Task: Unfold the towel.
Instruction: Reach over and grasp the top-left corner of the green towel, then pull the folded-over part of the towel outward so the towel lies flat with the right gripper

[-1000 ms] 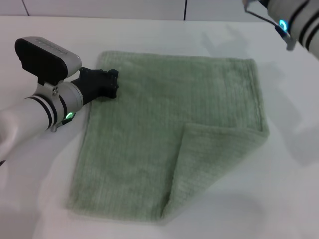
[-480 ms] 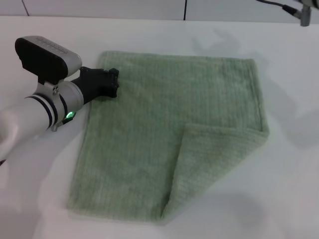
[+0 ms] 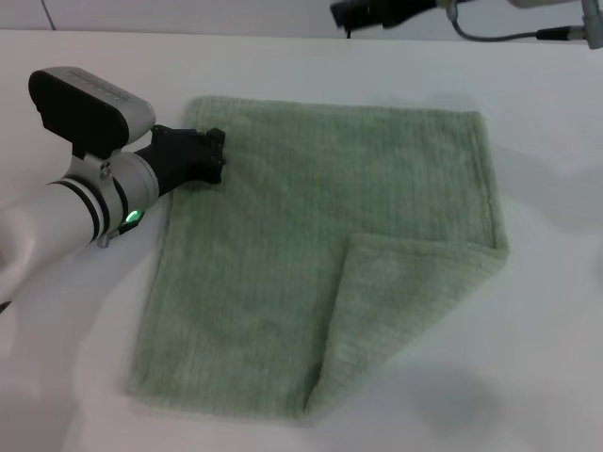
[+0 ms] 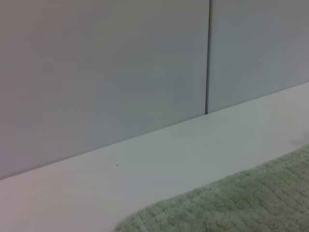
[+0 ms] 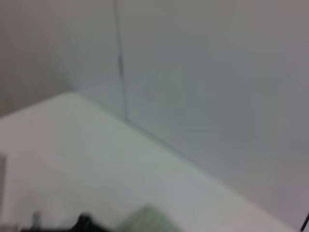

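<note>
Nearest me, the towel lies flat on the white table, pale green and ribbed, its near right corner folded back over itself. My left gripper rests on its far left corner; I cannot tell its pincer's state. My right gripper hovers beyond the far edge.

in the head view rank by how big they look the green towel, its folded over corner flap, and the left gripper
1. The pale sage-green ribbed terry towel, by far the largest.
2. Its folded-over corner flap, covering the towel's near right part.
3. The black left gripper, resting at the towel's far left corner, smallest.
</note>
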`<state>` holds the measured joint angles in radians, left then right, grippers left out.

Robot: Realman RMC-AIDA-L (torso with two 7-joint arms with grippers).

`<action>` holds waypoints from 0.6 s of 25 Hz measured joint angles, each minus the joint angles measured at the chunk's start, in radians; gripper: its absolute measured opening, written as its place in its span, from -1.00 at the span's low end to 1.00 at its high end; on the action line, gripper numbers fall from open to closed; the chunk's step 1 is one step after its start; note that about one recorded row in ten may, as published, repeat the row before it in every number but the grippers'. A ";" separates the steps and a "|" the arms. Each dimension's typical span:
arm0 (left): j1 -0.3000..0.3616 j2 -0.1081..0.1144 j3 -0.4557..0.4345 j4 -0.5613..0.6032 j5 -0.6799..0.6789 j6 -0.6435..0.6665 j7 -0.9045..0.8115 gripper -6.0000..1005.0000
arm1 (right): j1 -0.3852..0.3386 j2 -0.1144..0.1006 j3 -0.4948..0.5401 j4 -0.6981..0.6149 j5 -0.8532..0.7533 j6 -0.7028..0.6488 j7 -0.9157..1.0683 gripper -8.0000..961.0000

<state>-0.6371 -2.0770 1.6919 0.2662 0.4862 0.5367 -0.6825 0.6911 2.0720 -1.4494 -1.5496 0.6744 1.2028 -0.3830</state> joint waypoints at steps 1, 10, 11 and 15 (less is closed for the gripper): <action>0.000 0.000 0.000 0.000 0.000 0.000 0.000 -0.99 | 0.033 0.000 0.019 0.024 0.001 0.071 -0.007 0.49; -0.002 0.000 0.000 0.002 0.000 0.000 0.000 -0.99 | 0.150 -0.002 0.049 0.190 -0.001 0.276 -0.031 0.49; -0.002 0.000 0.000 0.002 0.000 0.000 0.000 -0.99 | 0.167 -0.002 0.049 0.218 -0.005 0.303 -0.033 0.49; -0.003 0.000 0.000 0.002 0.000 0.000 0.000 -0.99 | 0.182 -0.002 0.050 0.246 -0.007 0.336 -0.035 0.49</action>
<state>-0.6403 -2.0770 1.6920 0.2685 0.4862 0.5368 -0.6826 0.8734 2.0695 -1.3998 -1.3038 0.6673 1.5386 -0.4175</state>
